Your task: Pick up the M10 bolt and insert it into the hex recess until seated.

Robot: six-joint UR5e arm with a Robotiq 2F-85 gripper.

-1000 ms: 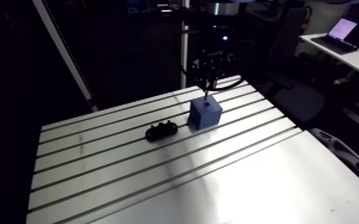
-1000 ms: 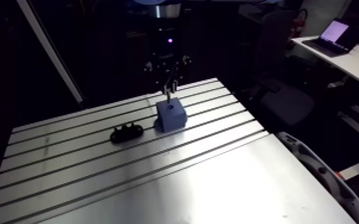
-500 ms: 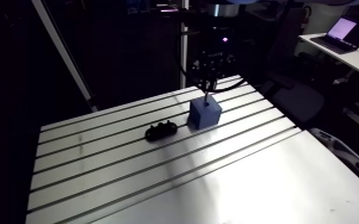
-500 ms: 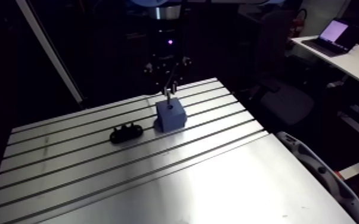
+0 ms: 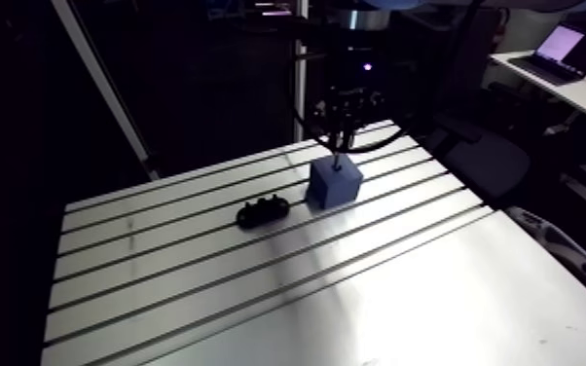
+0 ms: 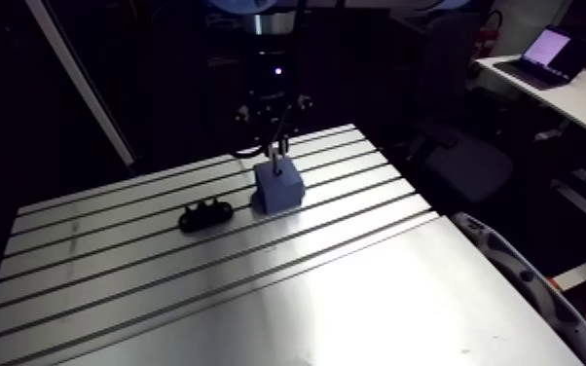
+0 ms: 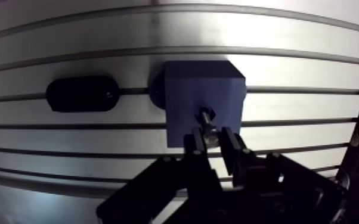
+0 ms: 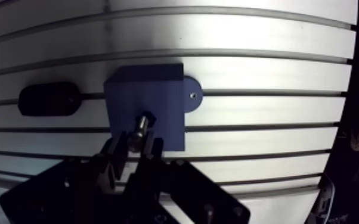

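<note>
The fingers [image 7: 196,145] of the gripper [image 7: 212,142] are closed on the bolt [image 7: 209,126], clamping it on two opposite sides near its upper end so that the free end points straight down, away from the wrist. This hold keeps the bolt's axis in line with the gripper's approach, which is judged to be what a vertical insertion needs. The bolt hangs directly over the blue block [image 7: 203,89]. Its lower end meets the dark recess [image 7: 204,112] in the block's top face. Whether the tip has entered the opening or only touches its rim cannot be told from the wrist view. In the arm view the gripper stands upright just above the block, with only a short length of bolt showing between them. The block rests flat on the slotted surface [image 7: 289,36], with a round foot [image 8: 192,95] showing at its base on one side, so the recess opens upward toward the bolt. A black oval part [image 7: 81,93] lies on the surface beside the block, apart from it and to one side of the gripper. The bolt is judged not yet seated, since much of its length stands above the block. The next move calls for a straight downward push, perhaps with a small turn to line up the hex flats.
</note>
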